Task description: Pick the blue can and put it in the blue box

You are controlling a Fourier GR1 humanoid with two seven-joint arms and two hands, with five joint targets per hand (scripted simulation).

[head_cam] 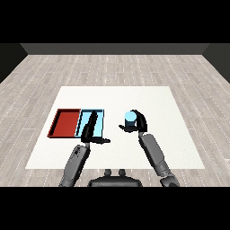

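The right hand (136, 124) curls round the blue can (130, 117), right of the light blue tray (101, 124).

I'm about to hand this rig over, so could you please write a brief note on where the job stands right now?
Right hand: fingers curled round the blue can, to the right of the trays, outside both.
Left hand: fingers straight, holding nothing, over the near part of the light blue tray.
Red tray: beside the blue one, on its left.
Done: can grasped.
Left: carry the can leftward and set it in the light blue tray; the left hand may be in the way.
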